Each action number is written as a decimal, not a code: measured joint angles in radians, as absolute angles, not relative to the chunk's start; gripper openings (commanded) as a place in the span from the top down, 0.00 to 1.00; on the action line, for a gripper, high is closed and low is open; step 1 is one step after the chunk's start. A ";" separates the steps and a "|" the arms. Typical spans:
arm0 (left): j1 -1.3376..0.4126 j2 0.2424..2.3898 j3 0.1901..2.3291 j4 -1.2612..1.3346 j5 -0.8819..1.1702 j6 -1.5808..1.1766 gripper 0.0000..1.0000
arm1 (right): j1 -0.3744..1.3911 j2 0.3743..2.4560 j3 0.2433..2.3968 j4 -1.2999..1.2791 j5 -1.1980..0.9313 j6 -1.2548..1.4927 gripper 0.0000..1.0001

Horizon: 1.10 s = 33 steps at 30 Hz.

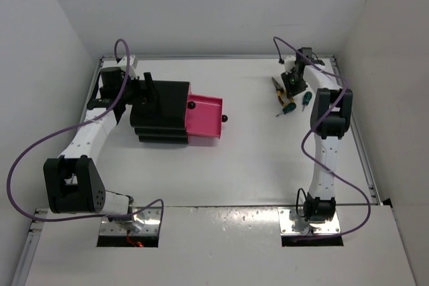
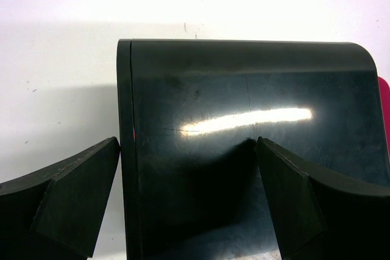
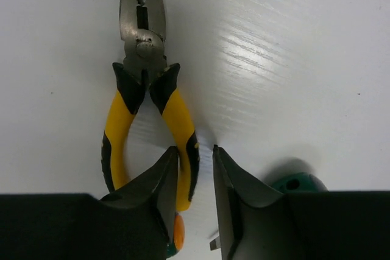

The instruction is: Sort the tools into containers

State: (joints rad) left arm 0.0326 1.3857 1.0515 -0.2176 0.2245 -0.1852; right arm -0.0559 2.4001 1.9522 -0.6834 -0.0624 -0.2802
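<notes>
The right gripper (image 3: 194, 150), only narrowly spread and pinching nothing, hangs low in its wrist view around one yellow handle of the pliers (image 3: 143, 50). Closing here would likely miss the handle or nudge it, sliding the pliers across the surface (image 3: 292, 59) into the green screwdriver (image 3: 298, 182). The left gripper (image 2: 187, 141), spread wide, straddles the cabinet (image 2: 244, 120) edge. The pink drawer (image 1: 204, 117) stands open near the centre of the overhead view, well apart from the tools.

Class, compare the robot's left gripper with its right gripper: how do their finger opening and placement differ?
The left gripper has fingers spread wide; the right gripper leaves only a narrow gap. The left gripper straddles an edge of the glossy black rounded cabinet; the right gripper is above a handle of the yellow-and-black long-nose pliers. Both have dark wedge-shaped fingers.
</notes>
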 measured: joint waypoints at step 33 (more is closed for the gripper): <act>0.033 1.399 1.059 -0.215 0.229 -0.196 0.00 | 0.227 2.035 2.068 -1.063 -0.576 -0.269 1.00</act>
State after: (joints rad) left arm 0.0326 1.3987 1.0592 -0.2146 0.2291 -0.1959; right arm 0.2272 2.0354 2.0682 -1.0630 -0.5758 -0.2687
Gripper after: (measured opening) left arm 1.000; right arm 0.088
